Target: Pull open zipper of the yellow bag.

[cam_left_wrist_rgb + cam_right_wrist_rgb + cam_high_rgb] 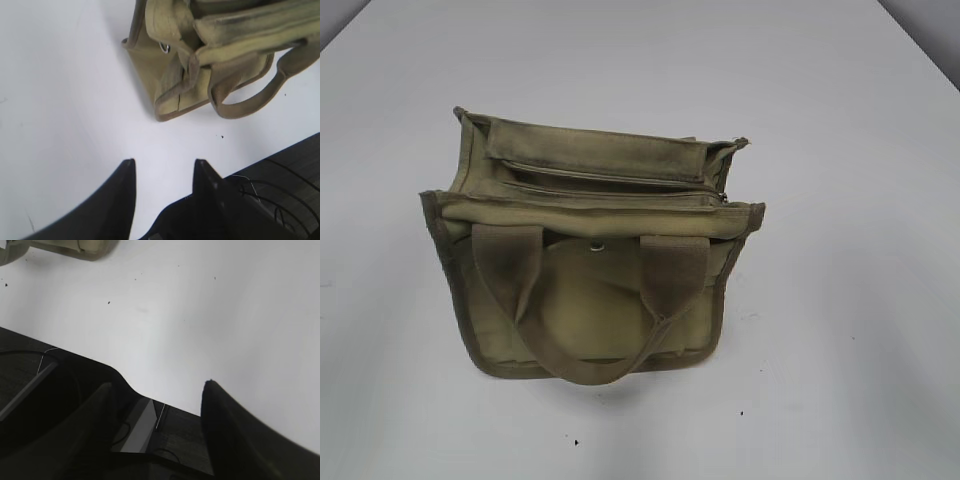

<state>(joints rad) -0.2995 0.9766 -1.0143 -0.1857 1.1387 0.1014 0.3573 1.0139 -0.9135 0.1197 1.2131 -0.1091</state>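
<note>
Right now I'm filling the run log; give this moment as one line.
yellow bag: on table, untouched | zipper: closed | left gripper: open, empty | right gripper: open, empty

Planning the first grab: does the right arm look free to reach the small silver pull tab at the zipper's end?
Probably yes: the silver pull tab sits exposed at the khaki canvas bag's right top corner, nothing covers it, and the right gripper is open, above bare white table.

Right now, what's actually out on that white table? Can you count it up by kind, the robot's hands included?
Bags: 1, a yellow bag lying on the table
Carry handles on it: 2, one and another
Zippers on its top: 1
Metal snaps: 1
Robot hands: 2, left hand and right hand, both open and empty
Total: 7
</note>
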